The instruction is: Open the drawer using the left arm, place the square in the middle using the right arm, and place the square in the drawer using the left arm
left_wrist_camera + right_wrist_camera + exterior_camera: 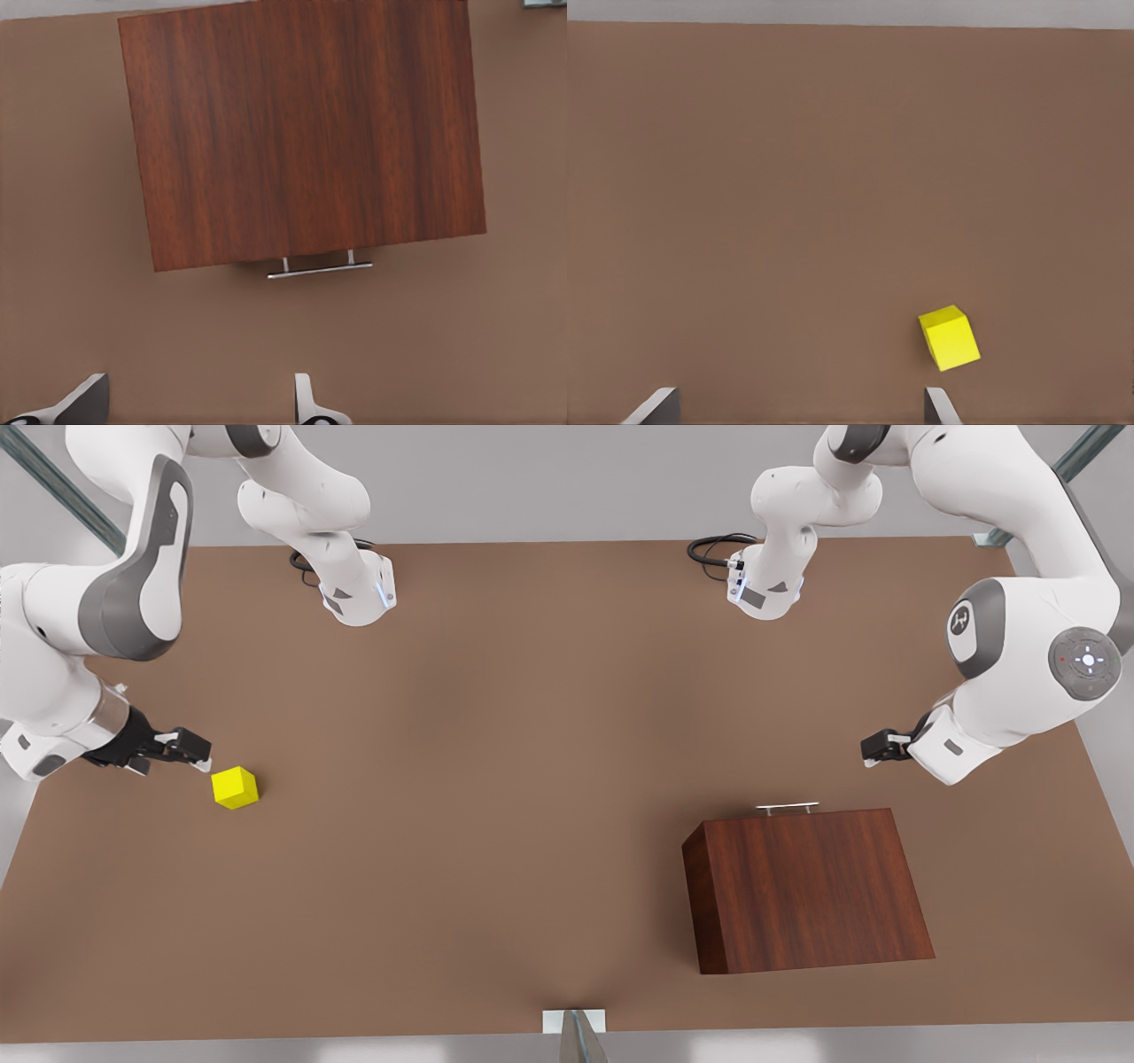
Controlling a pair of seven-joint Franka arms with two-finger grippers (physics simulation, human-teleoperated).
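The drawer [787, 811] sits pushed flush into its dark reddish-brown cabinet [811, 886], with just the small silver handle [787, 809] poking out from the cabinet's far face. The cabinet stands on the brown tabletop [496, 779] toward the near edge, on the front view's right, turned a little askew to the table's edges. In the left wrist view the handle [319, 268] lies straight ahead of the camera, with bare table between it and the fingertips [306, 398].

The left gripper [873, 747] hangs just beyond the handle, nearer the table's right edge in the front view, not touching anything. Its fingers stand wide apart, with nothing between them.

The square [235, 787] rests on the tabletop well away on the other side, close to the edge at the front view's left (a long way from the cabinet, with the whole middle of the table between them). It stands a bit rotated, one corner turned toward the near edge.

The right gripper [190, 750] is just beside the square, on the side toward the table's edge and slightly farther back, apart from it. Seen from the right wrist, the square [949, 337] lies just ahead of one finger [939, 409], off the line between the two; those fingers are spread wide and empty too.
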